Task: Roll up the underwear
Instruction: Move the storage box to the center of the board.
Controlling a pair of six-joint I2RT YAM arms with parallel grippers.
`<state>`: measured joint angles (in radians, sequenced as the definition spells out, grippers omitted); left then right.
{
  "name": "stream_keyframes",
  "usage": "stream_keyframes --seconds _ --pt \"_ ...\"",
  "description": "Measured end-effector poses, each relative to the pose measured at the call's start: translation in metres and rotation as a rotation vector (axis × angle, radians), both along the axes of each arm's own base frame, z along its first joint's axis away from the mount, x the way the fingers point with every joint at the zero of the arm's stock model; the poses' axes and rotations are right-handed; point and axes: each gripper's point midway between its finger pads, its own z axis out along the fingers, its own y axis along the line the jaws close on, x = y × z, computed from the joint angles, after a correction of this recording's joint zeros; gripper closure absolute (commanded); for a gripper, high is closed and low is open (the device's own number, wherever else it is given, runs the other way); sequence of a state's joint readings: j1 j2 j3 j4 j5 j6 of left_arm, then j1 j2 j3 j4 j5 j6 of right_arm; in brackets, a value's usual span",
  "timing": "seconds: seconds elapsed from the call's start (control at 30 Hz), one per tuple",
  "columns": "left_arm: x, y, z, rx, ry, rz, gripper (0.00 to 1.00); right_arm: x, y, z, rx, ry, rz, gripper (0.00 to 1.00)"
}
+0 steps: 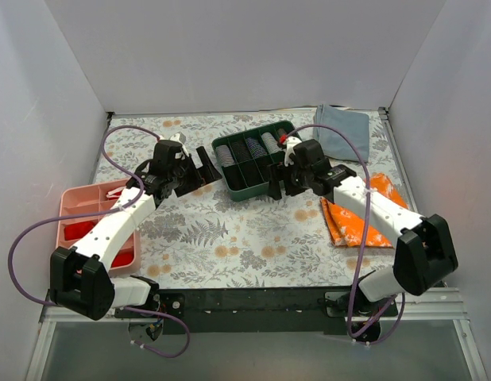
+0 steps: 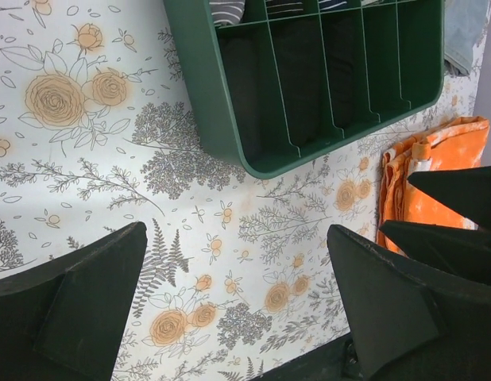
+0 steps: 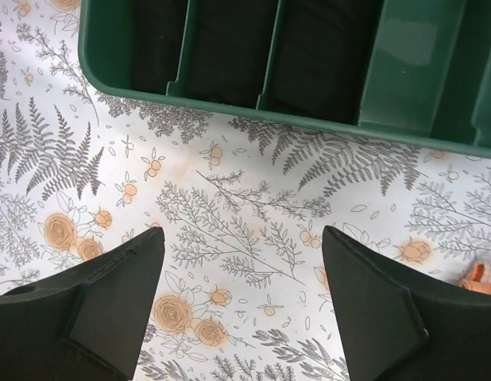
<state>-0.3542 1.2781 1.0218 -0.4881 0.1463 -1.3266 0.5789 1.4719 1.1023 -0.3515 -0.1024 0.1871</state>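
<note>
No black underwear lies spread on the table. Black rolled fabric (image 1: pixel 244 176) fills the three left front compartments of the green divided tray (image 1: pixel 223 165); it also shows in the left wrist view (image 2: pixel 297 79) and the right wrist view (image 3: pixel 222 48). I cannot tell which roll is the underwear. My left gripper (image 1: pixel 204 168) is open and empty, just left of the tray, over the floral mat (image 2: pixel 237 238). My right gripper (image 1: pixel 279 186) is open and empty at the tray's near right corner, above the mat (image 3: pixel 241 234).
An orange-and-white cloth (image 1: pixel 361 210) lies at the right, under my right arm. A grey-blue folded cloth (image 1: pixel 341 131) lies at the back right. A pink tray (image 1: pixel 75 198) with red items sits at the left edge. Striped rolls (image 1: pixel 257 145) fill the green tray's back row.
</note>
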Motion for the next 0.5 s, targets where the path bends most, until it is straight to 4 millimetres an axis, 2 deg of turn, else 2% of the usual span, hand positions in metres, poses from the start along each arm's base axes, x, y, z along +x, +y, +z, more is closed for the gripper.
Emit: stream_keyframes --seconds 0.13,0.3,0.5 --pt "0.003 -0.001 0.009 -0.002 -0.023 -0.005 0.02 -0.011 -0.014 0.004 -0.003 -0.03 -0.031 0.12" --pt "0.003 0.0 0.012 -0.001 -0.03 -0.005 0.02 -0.025 -0.029 0.001 -0.015 -0.032 -0.064 0.11" --pt "0.001 0.003 0.022 -0.006 -0.059 0.01 0.02 -0.04 -0.04 0.004 0.008 -0.038 -0.099 0.1"
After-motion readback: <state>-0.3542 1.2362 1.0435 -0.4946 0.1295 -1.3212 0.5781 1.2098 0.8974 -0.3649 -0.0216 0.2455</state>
